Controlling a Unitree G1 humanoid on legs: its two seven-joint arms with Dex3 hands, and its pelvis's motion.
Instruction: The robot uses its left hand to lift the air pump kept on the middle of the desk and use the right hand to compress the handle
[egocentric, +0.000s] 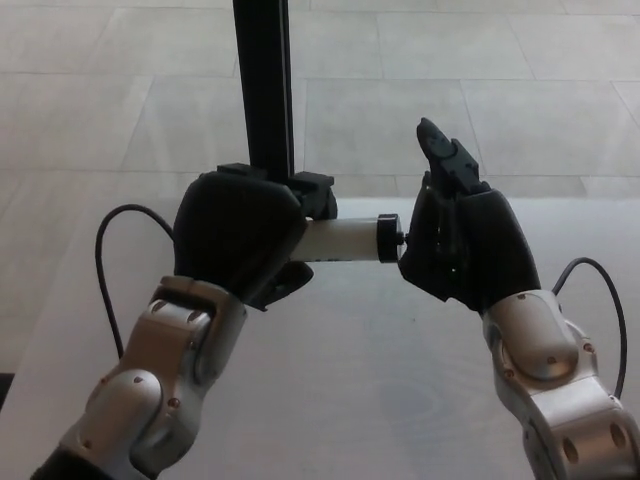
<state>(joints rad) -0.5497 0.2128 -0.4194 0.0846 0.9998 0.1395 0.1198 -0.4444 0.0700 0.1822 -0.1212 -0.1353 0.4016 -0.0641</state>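
My left hand (238, 236) is shut on the air pump (345, 240), a white cylinder with a black end cap, and holds it level above the desk (350, 380). The pump's thin rod is almost fully pushed in. Only a short stub shows between the cap and my right hand (462, 245). That hand presses its palm against the rod's end, where the handle is hidden. One finger of it points upward.
A black vertical post (268, 90) stands behind the desk's far edge, just behind the pump. Black cables (108, 260) loop beside both forearms. Pale floor tiles (480, 90) lie beyond the desk.
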